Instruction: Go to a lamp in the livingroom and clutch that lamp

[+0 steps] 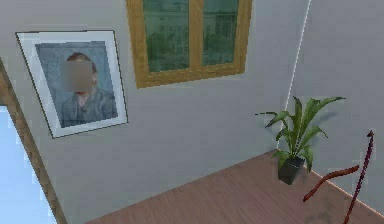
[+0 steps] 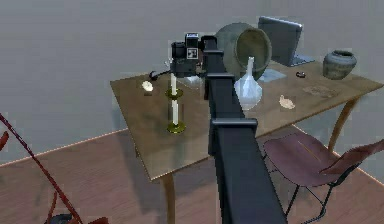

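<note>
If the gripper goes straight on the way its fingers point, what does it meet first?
Probably the small pale object near the table's edge at the arm side view's left, just beyond the gripper. Depth is unclear: it may pass above it toward the bare wall.

My forward camera looks ahead, slightly down, at a near wall [image 1: 200, 130] with a window [image 1: 190, 35]. My side camera looks out along my arm [image 2: 240, 160] to my claw [image 2: 165, 70], close over the table [image 2: 135, 110]. Both views catch a red frame [image 1: 330, 181].
</note>
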